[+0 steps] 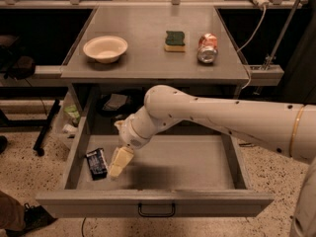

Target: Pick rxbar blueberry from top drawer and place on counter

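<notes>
The rxbar blueberry (97, 163), a small dark wrapper with white print, lies flat at the front left of the open top drawer (197, 164). My gripper (118, 165) hangs inside the drawer just right of the bar, its cream tip pointing down and nearly touching the bar's right edge. My white arm reaches in from the right. The grey counter (148, 58) is above the drawer.
On the counter stand a cream bowl (105, 49) at left, a green-and-yellow sponge (175, 40) and a red can (207, 48) lying at right. The drawer's dark wire handle (156, 211) is on the front panel. Clutter lies on the shelf behind the drawer (116, 102).
</notes>
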{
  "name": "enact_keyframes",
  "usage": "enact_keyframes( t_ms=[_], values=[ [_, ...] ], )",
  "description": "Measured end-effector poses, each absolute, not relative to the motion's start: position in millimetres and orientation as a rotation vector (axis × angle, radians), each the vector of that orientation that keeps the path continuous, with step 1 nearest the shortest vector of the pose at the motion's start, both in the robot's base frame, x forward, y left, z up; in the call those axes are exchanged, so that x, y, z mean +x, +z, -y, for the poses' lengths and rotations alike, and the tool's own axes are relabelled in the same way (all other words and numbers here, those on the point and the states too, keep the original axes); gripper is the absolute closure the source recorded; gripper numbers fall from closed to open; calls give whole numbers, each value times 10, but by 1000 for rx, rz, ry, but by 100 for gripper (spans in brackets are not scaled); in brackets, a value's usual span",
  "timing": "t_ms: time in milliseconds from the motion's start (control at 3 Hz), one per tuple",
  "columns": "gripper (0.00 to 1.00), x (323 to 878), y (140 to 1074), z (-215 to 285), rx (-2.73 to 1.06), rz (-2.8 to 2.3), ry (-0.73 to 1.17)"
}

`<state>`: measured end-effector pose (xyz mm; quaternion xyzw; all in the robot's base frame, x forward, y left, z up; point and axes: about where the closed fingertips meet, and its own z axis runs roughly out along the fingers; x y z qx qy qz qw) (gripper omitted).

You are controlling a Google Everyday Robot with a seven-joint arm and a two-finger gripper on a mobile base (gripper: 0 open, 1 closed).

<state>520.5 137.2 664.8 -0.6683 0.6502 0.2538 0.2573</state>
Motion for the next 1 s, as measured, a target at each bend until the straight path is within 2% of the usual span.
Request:
enact_keyframes(
  t_ms=[1000],
  values=[
    [0, 5258, 6264, -1672, -1760, -1812, 742]
  ],
)
